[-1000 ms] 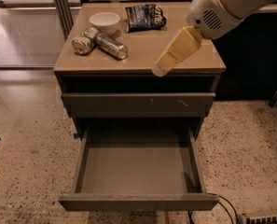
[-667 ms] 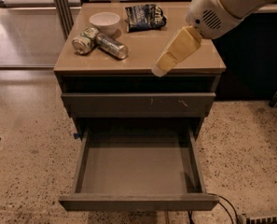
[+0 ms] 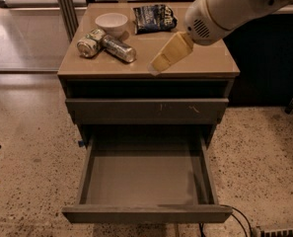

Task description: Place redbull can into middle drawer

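Camera view: redbull can (image 3: 118, 49) lies sideways on tabletop (image 3: 205, 63) just in front of bowl (image 3: 111, 22), touching green-and-white can (image 3: 89, 42); end effector (image 3: 158, 68) hangs right of bowl, clenched-or-released can't tell; risk: nudged can rolls, or neighbour gets grabbed.

Speckled beige terrazzo floor (image 3: 264, 152) all round a grey-brown cabinet with a smooth tan top (image 3: 210, 63). Behind on the left, glossy pale floor (image 3: 22, 38) catching soft light, past dark slanted metal posts (image 3: 67, 9). On the right, a dark blue-black panel (image 3: 264, 58). Low in the right corner, a black cable (image 3: 239, 220) beside a grey power strip (image 3: 276, 229). Just above the top's front edge, the pale yellow gripper (image 3: 157, 67).
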